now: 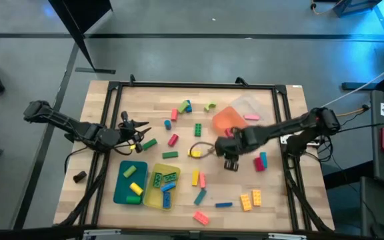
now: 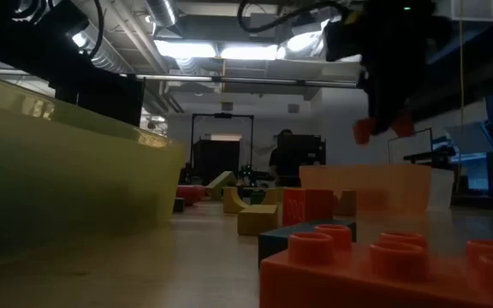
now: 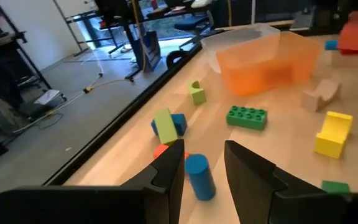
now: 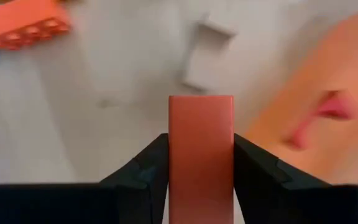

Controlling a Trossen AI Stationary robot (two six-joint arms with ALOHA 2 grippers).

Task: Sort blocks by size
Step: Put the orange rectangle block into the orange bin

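Blocks of many colours lie scattered over the wooden table (image 1: pixel 279 193). My right gripper (image 1: pixel 231 152) hangs above the table's middle right, just near of the orange tray (image 1: pixel 227 119), shut on a red block (image 4: pixel 201 143). That block also shows in the low view as the red block (image 2: pixel 364 130) high above the tabletop. My left gripper (image 3: pixel 202 177) waits at the table's left, pointing nearly level, its fingers apart with nothing between them. A blue round block (image 3: pixel 199 177) lies on the table ahead of it. My right gripper pinches the red block by two opposite flat sides (image 4: pixel 174 162) between its two fingers. The fingers come from above, pointing steeply down. The block hangs below the fingers, lifted clear of the table, and part of it juts out past the fingertips.
A clear tray (image 1: pixel 251 105) stands behind the orange one. A teal tray (image 1: pixel 129 181) and a yellow tray (image 1: pixel 163 185) with some blocks in them sit at the near left. A black frame (image 1: pixel 192 85) borders the table. A person (image 2: pixel 285 158) stands far behind it.
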